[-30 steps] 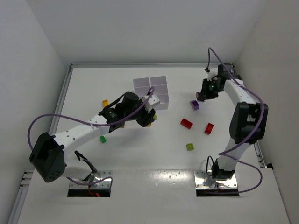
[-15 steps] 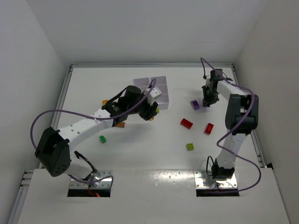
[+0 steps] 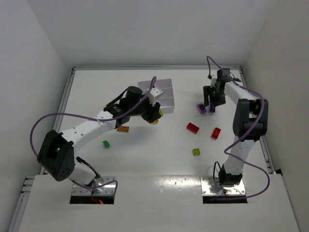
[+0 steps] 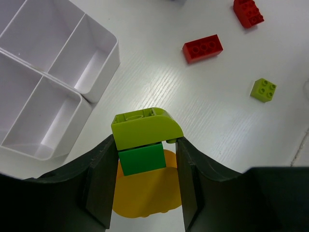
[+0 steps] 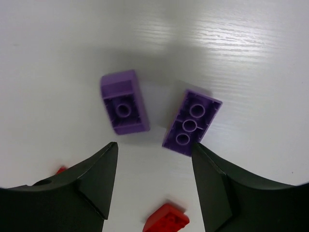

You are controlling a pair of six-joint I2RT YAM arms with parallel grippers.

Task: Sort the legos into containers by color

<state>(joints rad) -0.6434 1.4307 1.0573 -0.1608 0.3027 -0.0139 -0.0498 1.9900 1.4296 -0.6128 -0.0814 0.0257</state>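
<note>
Pinching a lime-green-yellow clump by the near edge of the white tray, the left gripper could drop mixed colours into one compartment; rightward, the right gripper, jaws spread over two loose purple bricks, might catch one and flick the other away.

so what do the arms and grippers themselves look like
The left arm and the right arm are built from white links joined by black joint housings, and a loose purple cable trails along each. The left gripper and the right gripper have broad matte black fingers with curved inner faces. No markings are legible.
</note>
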